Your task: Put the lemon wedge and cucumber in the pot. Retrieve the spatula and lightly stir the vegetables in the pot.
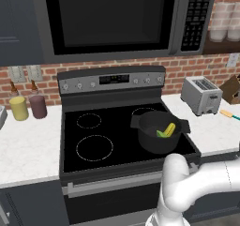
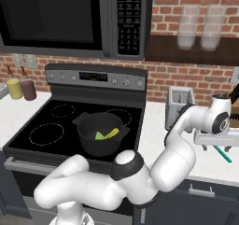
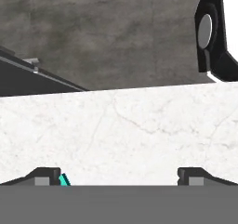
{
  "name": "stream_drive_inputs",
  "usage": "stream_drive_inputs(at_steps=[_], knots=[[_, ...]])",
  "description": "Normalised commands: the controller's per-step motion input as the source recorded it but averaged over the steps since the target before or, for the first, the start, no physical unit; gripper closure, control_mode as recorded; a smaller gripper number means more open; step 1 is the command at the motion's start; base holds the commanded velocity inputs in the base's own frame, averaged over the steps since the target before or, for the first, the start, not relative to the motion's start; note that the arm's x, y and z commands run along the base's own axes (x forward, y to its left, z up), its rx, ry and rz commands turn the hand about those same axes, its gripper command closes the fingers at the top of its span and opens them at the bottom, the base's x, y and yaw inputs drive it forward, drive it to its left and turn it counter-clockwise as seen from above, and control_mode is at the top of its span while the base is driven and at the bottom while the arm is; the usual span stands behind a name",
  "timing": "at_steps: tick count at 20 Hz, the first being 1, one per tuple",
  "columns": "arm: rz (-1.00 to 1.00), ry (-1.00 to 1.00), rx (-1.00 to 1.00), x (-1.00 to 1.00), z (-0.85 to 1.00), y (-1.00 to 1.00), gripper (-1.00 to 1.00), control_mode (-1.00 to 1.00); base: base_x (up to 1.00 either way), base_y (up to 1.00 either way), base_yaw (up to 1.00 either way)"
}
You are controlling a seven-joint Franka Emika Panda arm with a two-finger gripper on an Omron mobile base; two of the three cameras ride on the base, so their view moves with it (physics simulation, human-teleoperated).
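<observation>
Lemon wedge [image 1: 161, 134] and cucumber [image 1: 169, 129] already in pot [image 1: 158, 131] on stove: placing done. Spatula [image 2: 222, 153] lies on table [image 2: 156, 126] right of toaster, under gripper [image 3: 119, 176]; jaws spread wide, empty. Grab and stir remain.

A red brick wall [image 1: 197, 70] runs behind a black glass-top stove [image 1: 93, 126] with four ring-marked burners and a grey control panel [image 1: 112, 79]. Above it hangs a dark microwave [image 1: 112, 18] with a keypad at its right. White marble counter [image 1: 28, 145] lies on both sides of the stove, over dark cabinet fronts. On the left counter stand a yellow jar [image 1: 19, 108] and a maroon jar [image 1: 38, 106], below two wall outlets [image 1: 26, 73]. A silver toaster [image 1: 201, 95] sits on the right counter. A dark shelf [image 2: 186, 49] holds two pale, blurred vessels [image 2: 200, 27], perhaps glasses. The floor [image 3: 102, 32] is mottled grey
</observation>
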Motion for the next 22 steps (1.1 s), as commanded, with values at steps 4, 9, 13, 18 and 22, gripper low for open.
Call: stream_drive_inputs(at_steps=[4, 9, 13, 18, 22], knots=[[0.13, -0.05, 0.01, 0.03, -0.19, -0.43, -1.00, -1.00, 0.00, 0.00, 0.00], [0.13, -0.03, 0.04, 0.07, -0.14, -0.43, -1.00, -1.00, 0.00, 0.00, 0.00], [0.13, 0.00, 0.06, 0.05, -0.11, -0.42, -1.00, -1.00, 0.00, 0.00, 0.00], [0.14, 0.00, 0.09, 0.01, -0.15, -0.46, -1.00, -1.00, 0.00, 0.00, 0.00], [0.14, 0.00, 0.07, 0.06, -0.16, -0.45, -1.00, -1.00, 0.00, 0.00, 0.00]])
